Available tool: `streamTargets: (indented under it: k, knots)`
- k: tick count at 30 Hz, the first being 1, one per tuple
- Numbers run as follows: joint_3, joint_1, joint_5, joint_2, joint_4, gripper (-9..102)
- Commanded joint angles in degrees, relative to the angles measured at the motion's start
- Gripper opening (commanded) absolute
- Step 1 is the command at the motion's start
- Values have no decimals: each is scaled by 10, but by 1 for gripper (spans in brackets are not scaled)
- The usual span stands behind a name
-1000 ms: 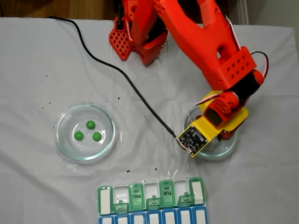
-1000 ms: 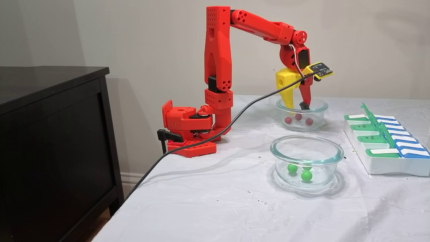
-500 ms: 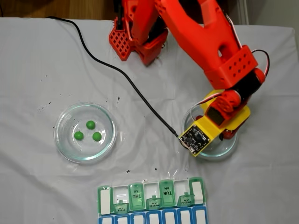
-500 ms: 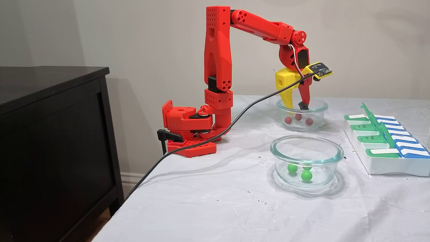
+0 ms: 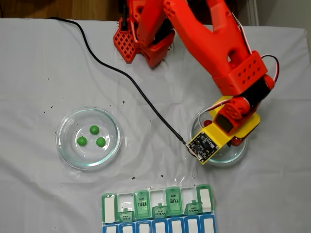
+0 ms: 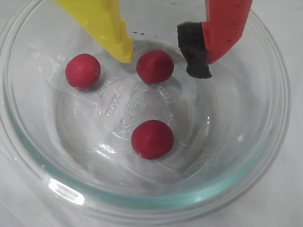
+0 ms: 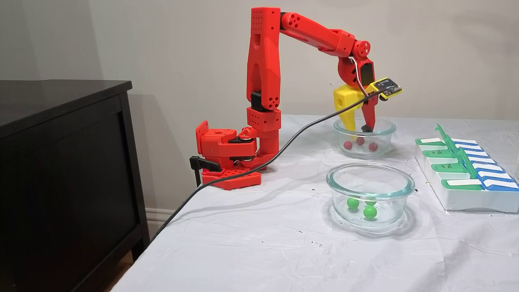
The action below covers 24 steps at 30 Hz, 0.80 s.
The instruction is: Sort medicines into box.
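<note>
- My red arm (image 7: 263,69) reaches from its base over the white-covered table (image 7: 259,243); against a second ago its elbow and my wrist have hardly moved.
- The pill organizer (image 5: 158,206), green row with the blue row beside it, lies at the table edge in the top-down fixed view, well apart from my claw; some green lids stand up, and it has not moved.
- The second glass dish (image 5: 88,137) holds the three green balls (image 5: 92,136), unchanged and far from me.
- My claw (image 6: 168,54) hangs open inside the red-ball dish (image 6: 142,198), the yellow finger (image 6: 102,23) and the red finger with its black foam pad (image 6: 194,49) apart, gripping nothing.
- In the wrist view, one red ball (image 6: 155,66) lies between my fingertips, just beside the yellow tip.
- A second red ball (image 6: 83,70) lies outside the yellow finger; the third (image 6: 152,138) sits nearer the dish's middle, clear of both tips.
</note>
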Motion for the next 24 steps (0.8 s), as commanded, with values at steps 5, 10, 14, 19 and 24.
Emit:
streamTargets:
  k: [5, 10, 14, 19, 24]
  knots:
    - [8, -5, 3, 37, -4, 21]
    - [15, -4, 5, 30, -16, 21]
    - [8, 0, 9, 21, -13, 20]
    - [16, -8, 10, 29, -10, 21]
    - [25, -18, 10, 43, -13, 21]
